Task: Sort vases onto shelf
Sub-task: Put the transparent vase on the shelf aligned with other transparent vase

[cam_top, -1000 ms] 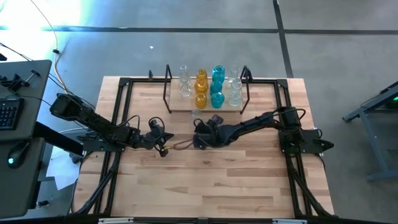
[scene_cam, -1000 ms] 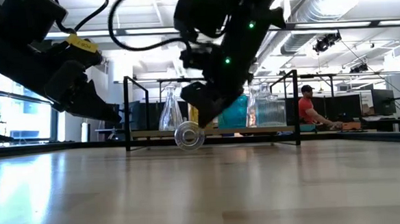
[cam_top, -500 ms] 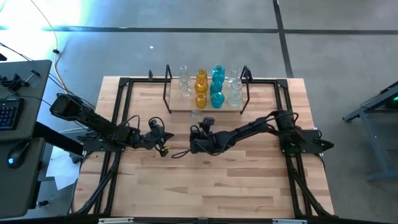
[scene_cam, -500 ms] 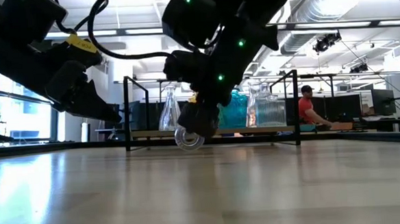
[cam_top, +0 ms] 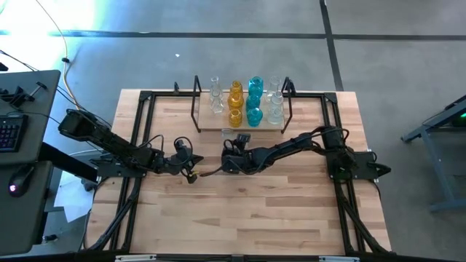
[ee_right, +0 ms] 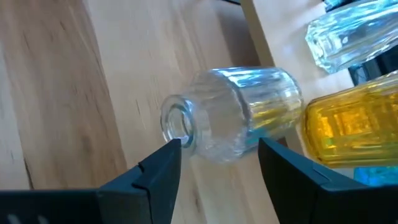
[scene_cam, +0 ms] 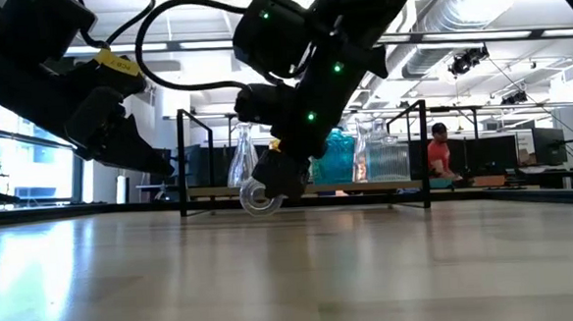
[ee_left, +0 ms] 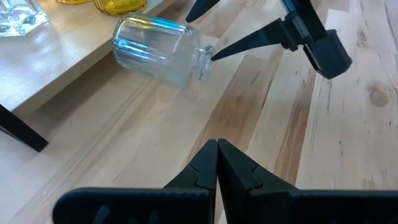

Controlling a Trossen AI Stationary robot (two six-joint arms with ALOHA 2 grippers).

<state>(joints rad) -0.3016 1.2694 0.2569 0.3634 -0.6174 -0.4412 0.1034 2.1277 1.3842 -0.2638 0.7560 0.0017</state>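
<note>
table [cam_top: 240,211] | fallen clear vase [ee_right: 233,115] | right pincer [ee_right: 217,158] open, hides its neck below

An open-plan lab or workshop is showing here: exposed ducting [scene_cam: 475,3] is running overhead at two o'clock, a person in a red top [scene_cam: 442,157] is sitting at benches at three o'clock, and a keyboard desk [cam_top: 18,124] is standing on bare concrete floor [cam_top: 218,44] at nine o'clock.
</note>
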